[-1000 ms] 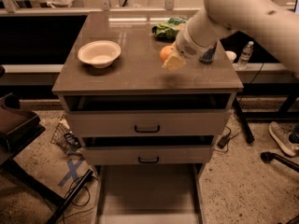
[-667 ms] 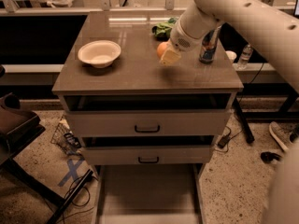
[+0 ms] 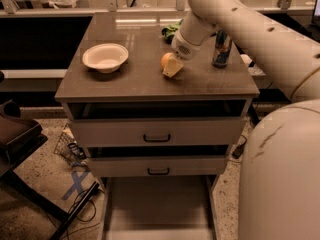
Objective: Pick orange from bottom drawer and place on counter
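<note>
The orange (image 3: 164,60) is in my gripper (image 3: 171,66), low over the middle of the counter (image 3: 135,79); I cannot tell whether it touches the top. The gripper is shut on it, with a pale yellow finger (image 3: 174,68) in front of the fruit. My arm comes down from the upper right. The bottom drawer (image 3: 157,204) is pulled out below the cabinet, and its grey floor shows nothing in it.
A white bowl (image 3: 105,57) stands on the counter's left side. A dark can (image 3: 221,49) stands at the right and a green bag (image 3: 171,31) at the back. The two upper drawers (image 3: 157,133) are nearly shut. A dark chair (image 3: 15,134) is at the left.
My gripper has moved left and lower over the counter with the orange in it, from near the can toward the middle.
</note>
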Robot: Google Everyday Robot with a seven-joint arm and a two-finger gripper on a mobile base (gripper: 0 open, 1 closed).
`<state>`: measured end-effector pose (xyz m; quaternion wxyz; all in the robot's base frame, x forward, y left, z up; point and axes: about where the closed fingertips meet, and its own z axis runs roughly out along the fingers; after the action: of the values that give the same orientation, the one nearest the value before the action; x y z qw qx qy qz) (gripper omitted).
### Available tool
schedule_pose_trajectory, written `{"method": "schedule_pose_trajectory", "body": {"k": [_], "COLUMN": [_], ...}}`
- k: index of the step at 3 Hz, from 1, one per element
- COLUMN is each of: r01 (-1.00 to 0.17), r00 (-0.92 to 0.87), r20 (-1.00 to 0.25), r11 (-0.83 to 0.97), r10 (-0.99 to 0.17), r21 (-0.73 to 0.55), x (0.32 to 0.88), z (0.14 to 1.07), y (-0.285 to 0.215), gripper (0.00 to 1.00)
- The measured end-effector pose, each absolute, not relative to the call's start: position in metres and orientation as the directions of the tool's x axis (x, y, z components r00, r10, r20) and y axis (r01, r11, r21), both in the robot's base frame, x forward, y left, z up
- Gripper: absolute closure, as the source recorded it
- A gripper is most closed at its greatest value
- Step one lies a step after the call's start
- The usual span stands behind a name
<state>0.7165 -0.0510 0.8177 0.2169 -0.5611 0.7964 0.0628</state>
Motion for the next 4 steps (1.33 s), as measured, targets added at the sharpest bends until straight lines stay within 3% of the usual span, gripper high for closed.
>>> {"method": "schedule_pose_trajectory", "body": {"k": [1, 2, 4], "r01": [-0.921, -0.921, -0.922], "r00": [-0.277, -0.277, -0.277], "r20": [-0.413, -0.413, -0.412], "r11": [0.362, 0.362, 0.360], "r10": [-0.868, -0.868, -0.868], "r21": [-0.142, -0.142, -0.140], "x": [0.7159, 0.7159, 0.7159], "z": [0.8224, 0.8226, 0.8224], "y": [-0.0503, -0.0503, -0.0496], "gripper": [1.00, 0.82, 0.35]}}
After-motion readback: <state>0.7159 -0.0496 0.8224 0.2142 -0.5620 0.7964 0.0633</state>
